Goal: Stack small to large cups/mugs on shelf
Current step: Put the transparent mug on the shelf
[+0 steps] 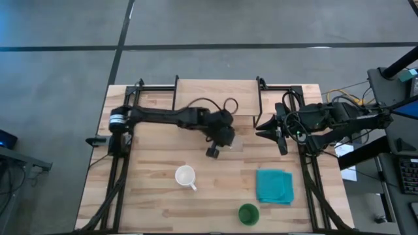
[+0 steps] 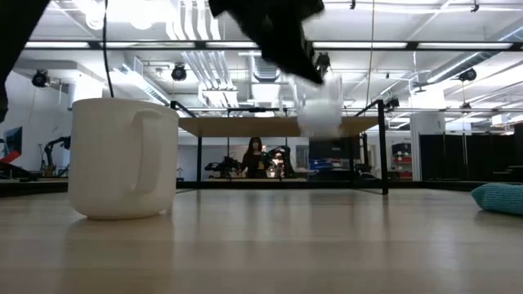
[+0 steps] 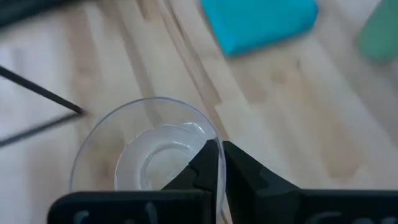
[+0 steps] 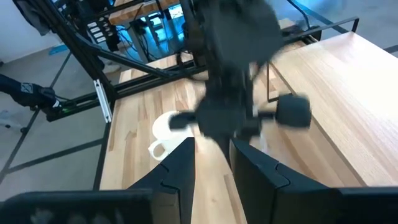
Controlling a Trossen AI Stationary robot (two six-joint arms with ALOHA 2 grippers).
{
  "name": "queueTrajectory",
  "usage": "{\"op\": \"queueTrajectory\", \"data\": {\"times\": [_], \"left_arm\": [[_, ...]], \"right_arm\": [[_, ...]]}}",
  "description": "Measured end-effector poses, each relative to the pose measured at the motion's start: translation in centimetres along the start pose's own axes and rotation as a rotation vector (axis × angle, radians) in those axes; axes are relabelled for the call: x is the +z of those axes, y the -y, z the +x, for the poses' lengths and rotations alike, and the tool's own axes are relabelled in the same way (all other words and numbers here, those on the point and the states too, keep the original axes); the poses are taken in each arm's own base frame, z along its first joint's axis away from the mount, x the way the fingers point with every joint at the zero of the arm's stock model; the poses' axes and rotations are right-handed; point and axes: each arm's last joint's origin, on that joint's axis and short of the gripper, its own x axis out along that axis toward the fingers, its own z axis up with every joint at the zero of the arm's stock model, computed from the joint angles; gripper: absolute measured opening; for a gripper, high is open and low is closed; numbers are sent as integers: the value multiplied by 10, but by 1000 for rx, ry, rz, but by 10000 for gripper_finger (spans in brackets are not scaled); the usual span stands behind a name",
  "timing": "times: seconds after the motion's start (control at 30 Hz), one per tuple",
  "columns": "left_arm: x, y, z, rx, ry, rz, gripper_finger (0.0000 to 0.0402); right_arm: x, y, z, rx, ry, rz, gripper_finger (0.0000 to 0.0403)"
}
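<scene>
My left gripper (image 1: 222, 138) hovers over the table's middle, just in front of the shelf (image 1: 215, 96), shut on the small clear glass cup (image 3: 146, 152). In the low view the glass cup (image 2: 319, 110) hangs in the air at about the height of the shelf board (image 2: 245, 127). The white handled mug (image 1: 186, 176) stands on its base on the table, and the green cup (image 1: 248, 213) stands near the near edge. My right gripper (image 4: 211, 168) waits open at the right side, pointing toward the left arm. My left gripper pinches the glass cup's wall at its rim (image 3: 210, 138), one finger inside the cup and one outside. The fingers (image 3: 205, 165) come from above, slanting down. The cup is lifted clear of the table and hangs below the fingers, roughly upright.
A teal folded cloth (image 1: 274, 186) lies right of centre, between the mug and the right arm. The shelf's thin black legs (image 2: 382, 147) stand at the far side. Bare tabletop (image 1: 150, 150) lies to the left of the mug.
</scene>
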Motion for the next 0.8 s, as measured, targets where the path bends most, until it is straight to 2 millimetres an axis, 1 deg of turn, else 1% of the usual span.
{"op": "queueTrajectory", "data": {"times": [0.07, 0.13, 0.2, 0.33, 0.4, 0.5, 0.63, 0.8], "left_arm": [[9, 2, -25, 39, 36, -16, 0], [18, 3, -52, 113, 78, -20, 0], [22, 5, -77, 190, 82, -17, 0], [20, 3, -117, 343, 64, -40, 0], [17, 1, -137, 408, 70, -89, 0], [10, -7, -158, 465, 82, -215, 0], [-4, -23, -178, 517, 92, -401, 0], [-20, -43, -194, 580, 102, -590, 0]], "right_arm": [[0, 0, 0, 0, 0, 0, 96], [0, 0, 0, 0, -1, 0, 96], [0, 0, 0, 0, 0, 0, 96], [0, 0, 1, -1, -1, -4, 96], [-1, 0, 1, -3, -5, -6, 96], [-3, 1, 3, -6, -13, -7, 96], [-7, 2, 6, -12, -27, -10, 96], [-13, 3, 10, -21, -49, -15, 96]]}}
